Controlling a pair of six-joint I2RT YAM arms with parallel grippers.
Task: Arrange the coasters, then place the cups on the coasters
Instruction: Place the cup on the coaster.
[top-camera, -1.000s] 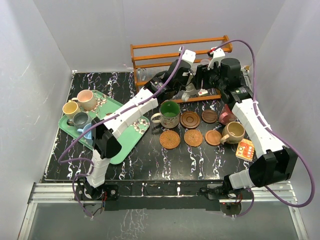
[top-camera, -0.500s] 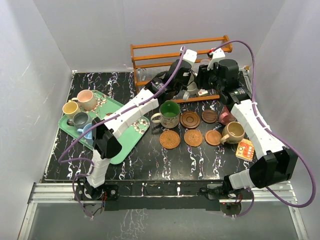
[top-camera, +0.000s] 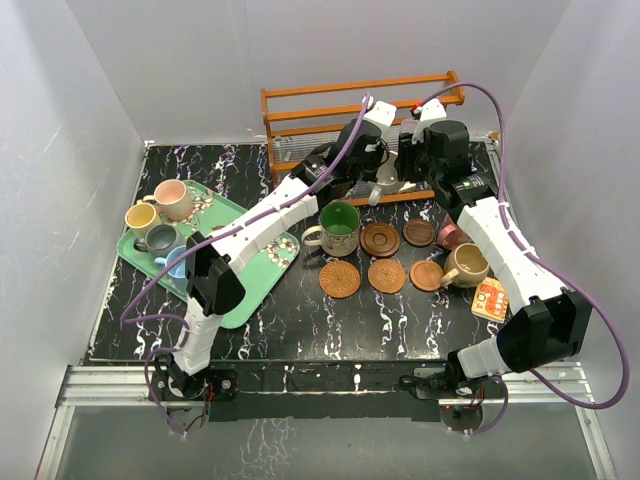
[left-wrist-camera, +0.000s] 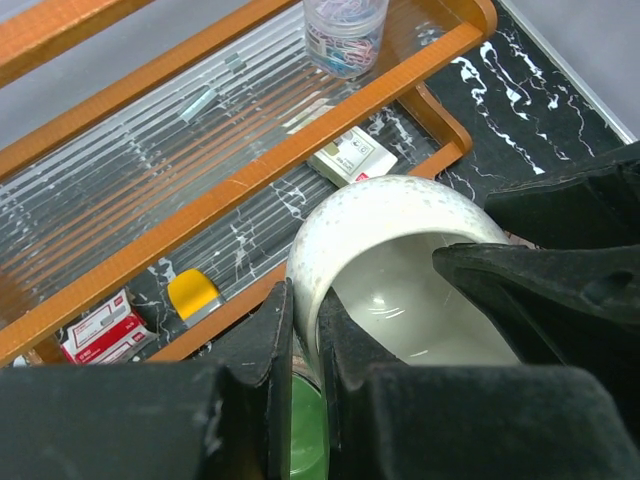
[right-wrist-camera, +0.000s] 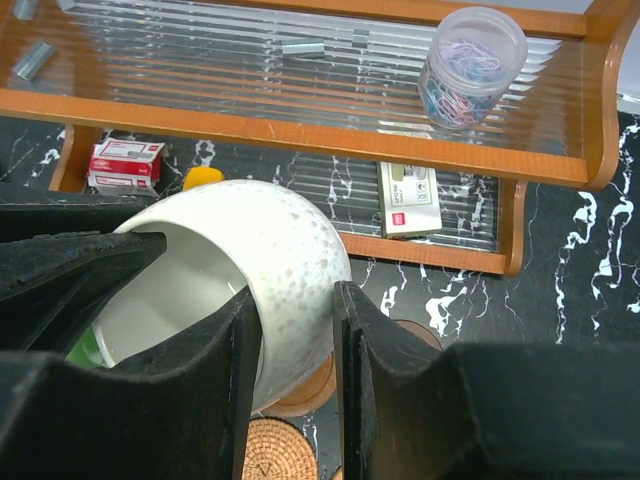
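Note:
A cream speckled cup (top-camera: 385, 181) hangs tilted in the air in front of the wooden rack, held from both sides. My left gripper (left-wrist-camera: 305, 312) is shut on its rim (left-wrist-camera: 390, 215). My right gripper (right-wrist-camera: 297, 312) straddles the opposite wall (right-wrist-camera: 285, 255), one finger inside and one outside, both touching. Below it stand a green cup (top-camera: 340, 226), dark wood coasters (top-camera: 380, 239) (top-camera: 419, 232), woven coasters (top-camera: 340, 278) (top-camera: 386, 275) and a smooth orange-brown coaster (top-camera: 427, 275). A tan cup (top-camera: 467, 264) and a maroon cup (top-camera: 452, 235) stand at the right.
The green tray (top-camera: 255, 277) at the left carries pink (top-camera: 173, 198), yellow (top-camera: 141, 217), grey-teal (top-camera: 160, 239) and light blue (top-camera: 177, 266) cups. The wooden rack (top-camera: 330, 108) with a jar of paper clips (right-wrist-camera: 472, 62) stands at the back. An orange card (top-camera: 490, 298) lies at the right.
My right gripper has shifted slightly at the cream cup and its jaws have narrowed around the cup's wall. The left gripper has kept its hold.

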